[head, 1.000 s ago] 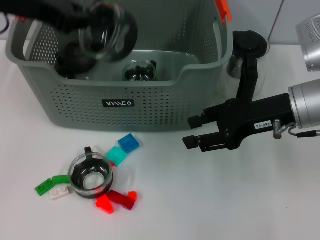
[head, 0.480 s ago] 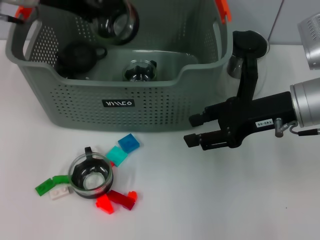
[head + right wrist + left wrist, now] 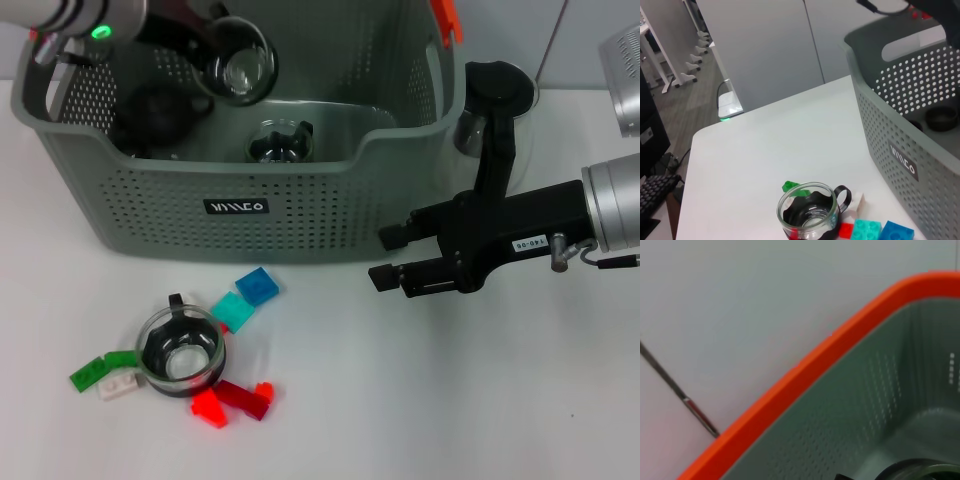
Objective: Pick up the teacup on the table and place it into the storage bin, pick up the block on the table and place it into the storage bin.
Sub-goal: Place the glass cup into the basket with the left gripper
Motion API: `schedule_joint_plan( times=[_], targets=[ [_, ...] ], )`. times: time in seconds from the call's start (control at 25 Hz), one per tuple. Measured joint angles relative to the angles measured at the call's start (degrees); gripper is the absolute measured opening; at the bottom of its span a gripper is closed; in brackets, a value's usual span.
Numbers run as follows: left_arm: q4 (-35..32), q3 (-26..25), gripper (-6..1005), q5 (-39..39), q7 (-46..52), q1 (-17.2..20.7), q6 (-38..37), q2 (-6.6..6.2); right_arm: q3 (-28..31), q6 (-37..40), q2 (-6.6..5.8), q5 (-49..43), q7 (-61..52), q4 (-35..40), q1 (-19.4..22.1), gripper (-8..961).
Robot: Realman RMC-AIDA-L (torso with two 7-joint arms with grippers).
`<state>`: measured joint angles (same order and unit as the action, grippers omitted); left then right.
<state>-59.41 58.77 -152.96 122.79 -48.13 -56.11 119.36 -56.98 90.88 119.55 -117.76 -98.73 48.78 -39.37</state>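
Glass teacup (image 3: 238,62) pinched in left tool (image 3: 205,40) over perforated grey plastic storage bin (image 3: 300,215); right tool (image 3: 385,258) spread, hovering over smooth white bench (image 3: 450,400).

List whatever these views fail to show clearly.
- Left gripper: in the head view its fingers are hidden behind the glass teacup it carries over the storage bin; the left wrist view shows only the bin's orange rim and wall and part of a glass cup's rim.
- Dark item inside the bin: its shape is unclear, with the arm overlapping it.
- Red blocks: partly hidden behind the teacup on the table in the right wrist view.
- Right gripper: its own fingers are absent from the right wrist view.
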Motion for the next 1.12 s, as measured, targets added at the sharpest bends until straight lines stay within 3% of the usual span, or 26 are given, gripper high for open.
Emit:
schedule_joint_plan(
  times=[0.52, 1.12],
  targets=[
    [12.20, 2.16, 43, -9.89, 0.04, -5.86, 6.76, 1.13, 0.03, 0.10, 0.16, 0.16, 0.20, 0.17, -0.22, 610],
    [15.07, 3.80, 44, -10.67, -0.66, -6.59, 8.11, 2.06, 0.03, 0.09, 0.21, 0.20, 0.38, 0.03, -0.23, 610]
  ],
)
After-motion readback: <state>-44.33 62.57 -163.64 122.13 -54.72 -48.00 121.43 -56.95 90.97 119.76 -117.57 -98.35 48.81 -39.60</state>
